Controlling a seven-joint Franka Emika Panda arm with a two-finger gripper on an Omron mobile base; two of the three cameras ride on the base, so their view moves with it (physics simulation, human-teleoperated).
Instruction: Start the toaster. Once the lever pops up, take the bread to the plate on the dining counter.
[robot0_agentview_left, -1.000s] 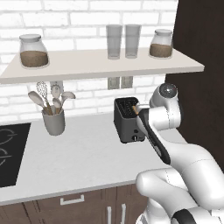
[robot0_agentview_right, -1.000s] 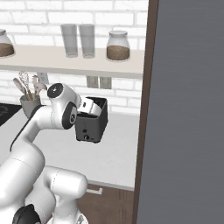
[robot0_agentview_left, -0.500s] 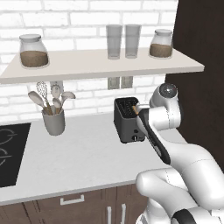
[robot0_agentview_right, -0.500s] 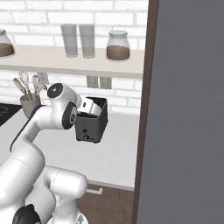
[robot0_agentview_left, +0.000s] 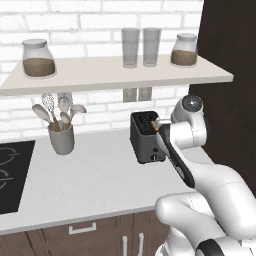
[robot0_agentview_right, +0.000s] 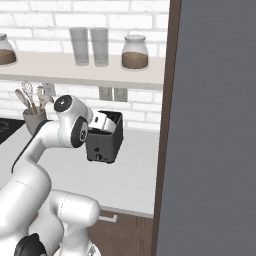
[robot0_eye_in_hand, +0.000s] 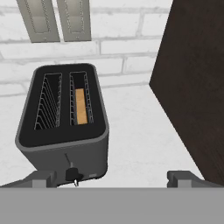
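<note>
Standing on the table (robot0_agentview_left: 100, 175), the toaster (robot0_agentview_left: 146, 136) has the arm's wrist at its right. From the right base, the arm covers its left side. Hand view: spread hand (robot0_eye_in_hand: 113, 178) above the toaster, bread (robot0_eye_in_hand: 81, 106) sunk in the right slot.

One toaster (robot0_agentview_left: 147, 136) stands on the table (robot0_agentview_left: 90, 180), with two slots, and one slice of bread (robot0_eye_in_hand: 81, 105) sits in the right slot. One shelf (robot0_agentview_left: 115, 75) carries two jars (robot0_agentview_left: 38, 58) of brown contents and two clear glasses (robot0_agentview_left: 130, 47). One grey holder (robot0_agentview_left: 61, 139) holds several utensils. Two wall outlets (robot0_eye_in_hand: 54, 19) sit behind the toaster. One black cooktop (robot0_agentview_left: 12, 175) lies at the left.
</note>
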